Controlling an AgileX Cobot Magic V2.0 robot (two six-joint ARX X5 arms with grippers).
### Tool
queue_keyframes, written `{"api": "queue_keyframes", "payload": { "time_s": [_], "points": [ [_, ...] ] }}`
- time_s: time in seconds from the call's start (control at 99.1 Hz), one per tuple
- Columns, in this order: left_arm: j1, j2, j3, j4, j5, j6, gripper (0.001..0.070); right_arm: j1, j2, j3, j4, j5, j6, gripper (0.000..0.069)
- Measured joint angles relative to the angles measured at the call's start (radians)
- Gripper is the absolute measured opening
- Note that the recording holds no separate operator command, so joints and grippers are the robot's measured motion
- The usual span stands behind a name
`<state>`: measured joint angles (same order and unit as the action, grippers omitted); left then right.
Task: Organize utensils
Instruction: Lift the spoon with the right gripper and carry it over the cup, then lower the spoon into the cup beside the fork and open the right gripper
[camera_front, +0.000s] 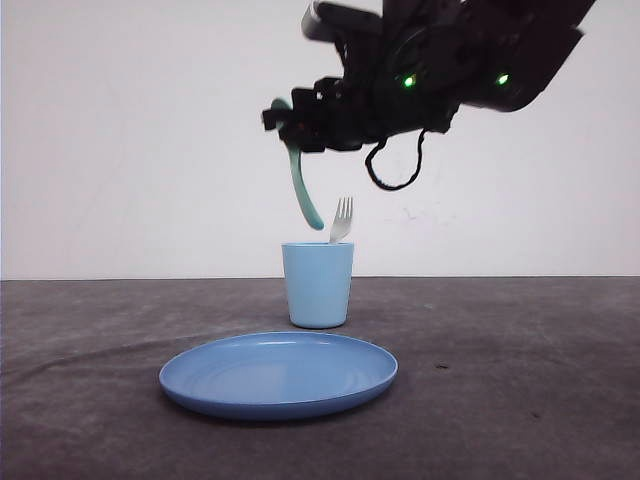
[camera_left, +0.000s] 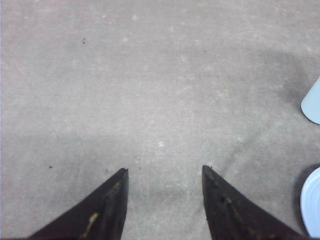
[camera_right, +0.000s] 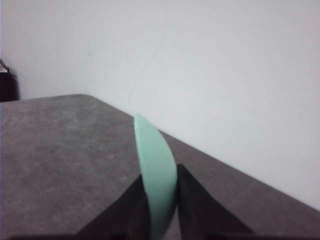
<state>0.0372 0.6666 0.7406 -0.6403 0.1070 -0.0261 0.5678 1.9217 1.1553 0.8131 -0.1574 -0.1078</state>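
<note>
My right gripper (camera_front: 281, 114) hangs high above the table, shut on the bowl end of the pale mint-green spoon (camera_front: 299, 188). The spoon's handle curves down, its tip just above the middle of the light blue cup (camera_front: 318, 285). The white fork (camera_front: 342, 220) stands in the cup with its tines up. In the right wrist view the spoon's bowl (camera_right: 156, 165) is pinched between the dark fingers of the right gripper (camera_right: 160, 172). My left gripper (camera_left: 165, 172) is open over bare grey table, nothing between its fingers.
A round blue plate (camera_front: 278, 373) lies in front of the cup. The left wrist view catches the cup's edge (camera_left: 313, 102) and the plate's rim (camera_left: 311, 202) off to one side. A white wall stands behind the dark grey table (camera_front: 520, 340).
</note>
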Motion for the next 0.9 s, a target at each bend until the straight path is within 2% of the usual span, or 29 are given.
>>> {"api": "queue_keyframes", "payload": {
  "time_s": [0.444, 0.898],
  "points": [
    [0.000, 0.000, 0.000, 0.000, 0.000, 0.000, 0.0276, 0.000, 0.028, 0.024, -0.220, 0.000, -0.001, 0.0055],
    [0.000, 0.000, 0.000, 0.000, 0.000, 0.000, 0.0276, 0.000, 0.028, 0.024, -0.263, 0.000, -0.001, 0.0055]
  ]
}}
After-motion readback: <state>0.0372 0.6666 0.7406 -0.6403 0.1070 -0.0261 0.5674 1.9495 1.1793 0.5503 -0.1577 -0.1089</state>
